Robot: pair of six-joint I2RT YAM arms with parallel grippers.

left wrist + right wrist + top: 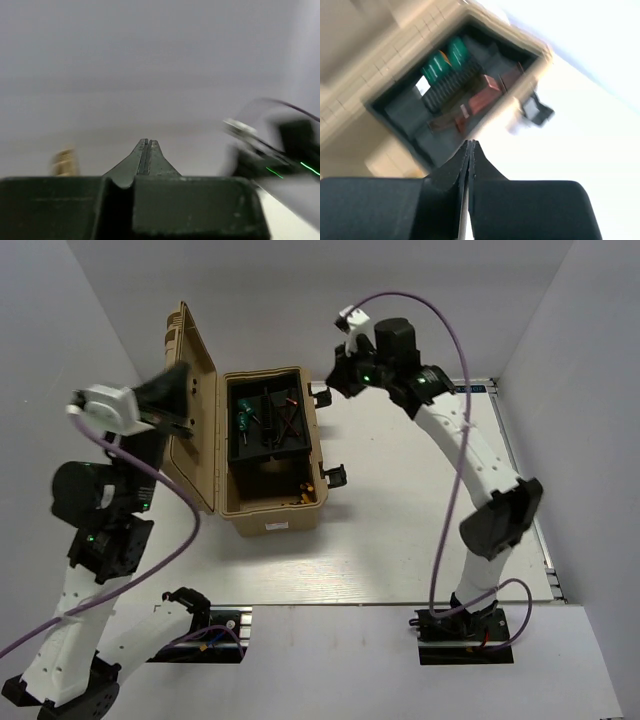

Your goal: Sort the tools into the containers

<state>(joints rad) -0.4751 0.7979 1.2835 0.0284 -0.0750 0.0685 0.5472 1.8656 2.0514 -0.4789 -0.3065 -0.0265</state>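
Looks basically done: the tools [268, 422] sit inside the tan toolbox [272, 520], upper middle of frame, and I see none loose on the tabletop [400, 530]. Left pincer [145, 144] and right pincer [470, 146] are both pinched shut, holding nothing.

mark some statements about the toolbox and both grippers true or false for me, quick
1. The lid of the toolbox stands open. True.
2. The right gripper holds a screwdriver. False: its jaws are shut on nothing, and it hovers above the open box.
3. Green-handled tools lie in the black tray inside the toolbox. True.
4. The left gripper has its jaws wide open. False: they are shut, with nothing between them.
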